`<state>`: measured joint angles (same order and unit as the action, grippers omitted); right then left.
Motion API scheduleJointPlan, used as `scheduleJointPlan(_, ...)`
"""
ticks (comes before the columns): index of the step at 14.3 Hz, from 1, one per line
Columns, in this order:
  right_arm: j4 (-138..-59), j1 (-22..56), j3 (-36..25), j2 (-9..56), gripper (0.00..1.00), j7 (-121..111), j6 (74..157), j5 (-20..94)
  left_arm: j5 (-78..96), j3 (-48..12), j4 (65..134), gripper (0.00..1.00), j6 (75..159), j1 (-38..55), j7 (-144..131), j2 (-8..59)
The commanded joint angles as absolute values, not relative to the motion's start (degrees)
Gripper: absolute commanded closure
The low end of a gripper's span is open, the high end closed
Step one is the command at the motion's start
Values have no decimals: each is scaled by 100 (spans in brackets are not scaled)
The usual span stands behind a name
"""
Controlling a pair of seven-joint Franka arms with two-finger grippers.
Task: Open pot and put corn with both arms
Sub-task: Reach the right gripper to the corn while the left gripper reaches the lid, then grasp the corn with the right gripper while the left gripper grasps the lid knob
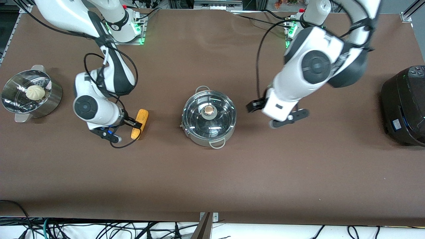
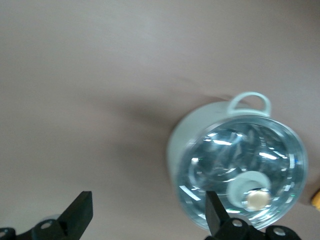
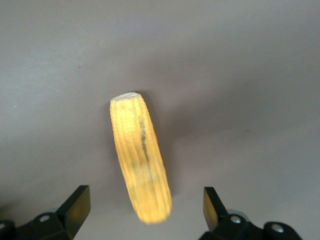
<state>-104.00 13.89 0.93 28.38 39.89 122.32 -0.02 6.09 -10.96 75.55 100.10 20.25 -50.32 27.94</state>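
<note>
The shiny steel pot (image 1: pixel 200 140) stands at the table's middle with its glass lid (image 1: pixel 220 114) on and the copper-toned knob (image 1: pixel 209 110) on top. The yellow corn (image 1: pixel 143 116) lies on the table beside the pot, toward the right arm's end. My right gripper (image 1: pixel 134 124) is open and over the corn. In the right wrist view its fingers (image 3: pixel 78 202) straddle one end of the corn (image 3: pixel 137 150) without touching it. My left gripper (image 1: pixel 254 106) is open and empty over the table beside the pot. The left wrist view shows the pot (image 2: pixel 185 145) and its knob (image 2: pixel 257 200) close to one finger (image 2: pixel 214 210).
A perforated steel steamer (image 1: pixel 53 99) with a white bun (image 1: pixel 35 92) stands at the right arm's end of the table. A large black cooker (image 1: pixel 403 103) stands at the left arm's end. The brown table (image 1: pixel 212 179) runs wide nearer the front camera.
</note>
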Motion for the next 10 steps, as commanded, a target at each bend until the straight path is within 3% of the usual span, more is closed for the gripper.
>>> scheduleJointPlan(1,-10870,1441,61,2979,0,4078,12996,70,650,-897,6682,1,10089,2643,-5561,3557)
scheduleJointPlan(3,-11231,1441,62,3032,1,4061,13480,70,633,-687,6199,1,10186,3135,-6080,4076)
scheduleJointPlan(4,-11346,1441,62,3119,11,4008,13622,44,633,-485,6022,1,10187,3425,-6213,4287)
scheduleJointPlan(6,-11355,1468,62,3173,78,3999,13676,35,633,-334,5784,1,10308,3699,-6493,4621)
scheduleJointPlan(7,-11347,1494,62,3129,97,4008,13676,35,633,-334,5731,1,10466,3761,-6730,4710)
scheduleJointPlan(10,-11329,1494,44,2945,100,3710,13466,17,633,-325,5722,1,10705,3885,-7022,4825)
